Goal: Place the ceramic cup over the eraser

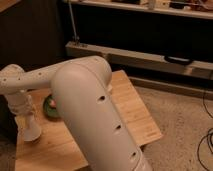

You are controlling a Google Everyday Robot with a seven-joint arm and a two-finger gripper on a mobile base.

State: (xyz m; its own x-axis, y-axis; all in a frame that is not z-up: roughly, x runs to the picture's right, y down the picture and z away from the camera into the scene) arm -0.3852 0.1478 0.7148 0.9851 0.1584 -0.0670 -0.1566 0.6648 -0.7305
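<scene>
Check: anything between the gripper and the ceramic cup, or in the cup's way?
Nothing visible between them: the gripper is right at the ceramic cup, near the table's left edge. A green plate lies just to its right. The eraser is not in view, so that path can't be judged.

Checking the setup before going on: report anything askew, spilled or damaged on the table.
Nothing stands out. The gripper is opening at the ceramic cup low over the wooden table, left of the green plate. The arm hides much of the tabletop; no eraser shows.

Probably a lab: gripper [31, 131] over wooden table [132, 107], floor cables [204, 145].
</scene>
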